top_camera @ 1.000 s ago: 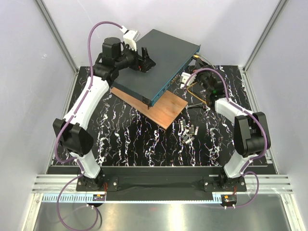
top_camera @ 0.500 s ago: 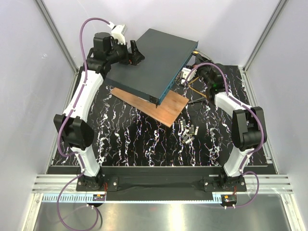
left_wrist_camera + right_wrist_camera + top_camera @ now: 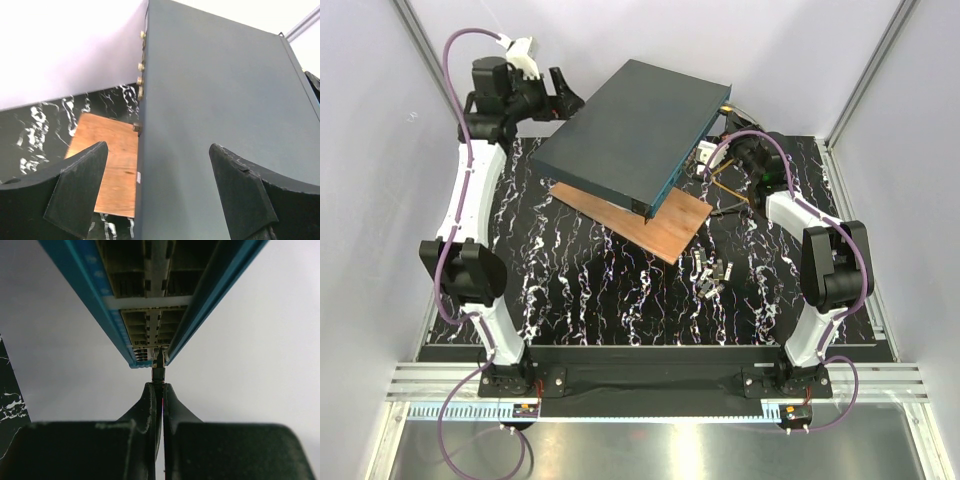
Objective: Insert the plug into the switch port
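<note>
The switch is a flat dark grey box resting tilted on a wooden board. Its teal front face faces right. In the right wrist view the row of ports runs along that teal face. My right gripper is shut on the plug, whose tip sits at the mouth of the end switch port. From above, the right gripper is against the front face. My left gripper is open and off the box's back left edge; its fingers hold nothing.
A thin orange cable trails across the black marbled mat right of the board. Several small grey modules lie in front of the board. White walls enclose the table on three sides.
The left arm has drawn back off the top of the box toward the back left corner. The box has turned slightly. The right gripper stays shut on the plug at the front face.
</note>
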Controlling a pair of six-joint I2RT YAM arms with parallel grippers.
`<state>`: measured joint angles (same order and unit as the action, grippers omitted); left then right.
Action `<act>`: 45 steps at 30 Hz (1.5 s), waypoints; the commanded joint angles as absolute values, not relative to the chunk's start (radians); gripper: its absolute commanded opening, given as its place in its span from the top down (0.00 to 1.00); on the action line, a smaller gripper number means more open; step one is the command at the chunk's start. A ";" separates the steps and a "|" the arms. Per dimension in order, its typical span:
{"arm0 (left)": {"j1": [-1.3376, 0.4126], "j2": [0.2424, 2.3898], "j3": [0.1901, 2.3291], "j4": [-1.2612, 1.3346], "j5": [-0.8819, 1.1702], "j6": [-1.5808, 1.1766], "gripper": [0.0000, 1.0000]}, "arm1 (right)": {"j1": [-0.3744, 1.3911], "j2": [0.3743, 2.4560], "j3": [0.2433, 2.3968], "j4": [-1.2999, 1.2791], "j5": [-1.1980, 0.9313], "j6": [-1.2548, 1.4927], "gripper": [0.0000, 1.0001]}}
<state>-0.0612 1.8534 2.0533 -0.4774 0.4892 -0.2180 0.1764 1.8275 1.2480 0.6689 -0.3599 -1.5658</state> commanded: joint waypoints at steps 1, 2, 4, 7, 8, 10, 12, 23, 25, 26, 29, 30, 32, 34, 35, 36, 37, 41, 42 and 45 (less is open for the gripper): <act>-0.071 1.830 2.137 -0.563 0.632 -0.134 0.11 | 0.236 1.861 1.308 0.692 -0.472 -1.551 1.00; -0.071 1.812 2.113 -0.574 0.667 -0.105 0.11 | 0.235 1.859 1.310 0.692 -0.471 -1.551 1.00; -0.081 1.749 2.015 -0.554 0.738 -0.010 0.09 | 0.236 1.859 1.310 0.689 -0.469 -1.551 1.00; -0.183 1.678 2.058 -0.748 0.704 0.297 0.08 | 0.236 1.859 1.302 0.693 -0.474 -1.557 1.00; -0.214 1.651 2.065 -0.794 0.681 0.355 0.07 | 0.236 1.858 1.301 0.695 -0.476 -1.559 1.00; -0.279 1.617 2.046 -0.854 0.658 0.428 0.07 | 0.236 1.858 1.296 0.698 -0.480 -1.565 1.00; -0.331 1.589 2.049 -0.897 0.598 0.442 0.07 | 0.236 1.859 1.295 0.703 -0.480 -1.571 1.00; -0.636 1.589 2.023 -0.942 0.308 0.362 0.01 | 0.236 1.835 1.284 0.678 -0.497 -1.578 1.00; -0.675 1.604 2.034 -0.928 0.273 0.350 0.01 | 0.235 1.829 1.275 0.681 -0.502 -1.580 1.00; -0.689 1.614 2.037 -0.922 0.231 0.348 0.01 | 0.235 1.830 1.273 0.678 -0.502 -1.580 1.00; -0.721 1.656 2.062 -0.910 0.129 0.327 0.01 | 0.232 1.828 1.267 0.680 -0.506 -1.580 1.00; -0.730 1.669 2.075 -0.911 0.098 0.321 0.01 | 0.232 1.829 1.264 0.680 -0.509 -1.578 1.00; -0.742 1.701 2.089 -0.911 0.031 0.319 0.03 | 0.232 1.827 1.259 0.678 -0.514 -1.585 1.00; -0.747 1.713 2.080 -0.908 -0.050 0.328 0.04 | 0.232 1.832 1.258 0.680 -0.520 -1.588 1.00; -0.749 1.721 2.079 -0.914 -0.083 0.333 0.06 | 0.232 1.830 1.258 0.675 -0.523 -1.592 1.00; -0.752 1.726 2.071 -0.919 -0.101 0.336 0.08 | 0.230 1.832 1.261 0.669 -0.528 -1.597 1.00; -0.752 1.729 2.068 -0.926 -0.110 0.336 0.10 | 0.229 1.832 1.264 0.664 -0.532 -1.600 1.00; -0.750 1.726 2.001 -0.945 -0.152 0.354 0.20 | 0.219 1.847 1.292 0.650 -0.540 -1.617 1.00; -0.752 1.724 1.994 -0.945 -0.158 0.357 0.24 | 0.215 1.858 1.320 0.644 -0.541 -1.615 1.00; -0.738 1.733 1.985 -0.963 -0.179 0.371 0.30 | 0.203 1.888 1.396 0.612 -0.554 -1.609 1.00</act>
<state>-0.7864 1.7100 2.0258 -0.8917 0.0139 0.3023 0.1661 1.8305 1.2716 0.6342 -0.3946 -1.6016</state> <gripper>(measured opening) 0.723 0.030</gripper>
